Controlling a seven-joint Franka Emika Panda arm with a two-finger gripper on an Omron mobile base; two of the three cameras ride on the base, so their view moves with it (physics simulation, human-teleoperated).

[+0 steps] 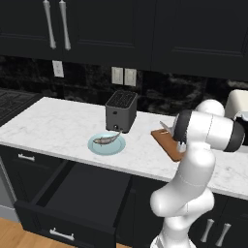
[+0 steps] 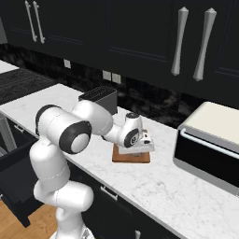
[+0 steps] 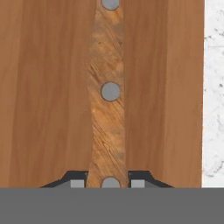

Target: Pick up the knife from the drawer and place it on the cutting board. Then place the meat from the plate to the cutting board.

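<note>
- The slim brown-handled knife (image 3: 108, 109) lay on the reddish-brown wooden cutting board (image 3: 43, 87), its long axis running straight ahead between the fingers (image 3: 77, 183).
- The fingers flanked the handle closely; whether they gripped it could not be told.

knife (image 3: 107, 109): we are seeing its handle running off the top edge | cutting board (image 1: 167, 143): arm is hiding its near part

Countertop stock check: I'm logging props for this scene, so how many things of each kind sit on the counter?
Appliances: 2, the toaster and the white oven.
Dishes: 1, the plate.
Food: 1, the meat.
Boards: 1, the cutting board.
Knives: 1, the knife.
Total: 6
</note>
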